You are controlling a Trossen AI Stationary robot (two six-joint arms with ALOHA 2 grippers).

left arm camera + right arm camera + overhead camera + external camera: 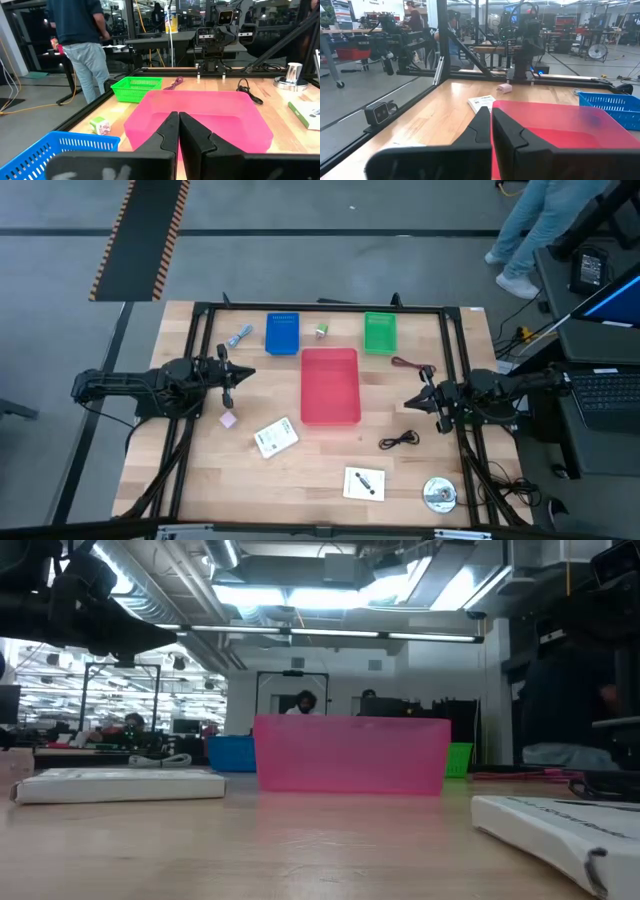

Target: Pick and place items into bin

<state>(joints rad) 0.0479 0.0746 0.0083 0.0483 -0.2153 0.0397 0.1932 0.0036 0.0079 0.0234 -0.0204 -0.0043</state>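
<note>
The red-pink bin (330, 385) stands mid-table. Around it lie a pink block (228, 419), a white-green packet (276, 437), a blue-grey cable (238, 337), a reddish cable (410, 366), a black cable (400, 441), a white card with a black part (364, 482) and a silver disc (439, 494). My left gripper (240, 375) hovers left of the bin, shut and empty (178, 116). My right gripper (410, 402) hovers right of the bin, also shut and empty (490, 111). Each points at the bin.
A blue tray (282, 333) and a green tray (380, 332) sit at the far edge, with a small white-green object (322, 330) between them. A black frame (200, 320) borders the table. A person (535, 225) stands beyond the far right corner.
</note>
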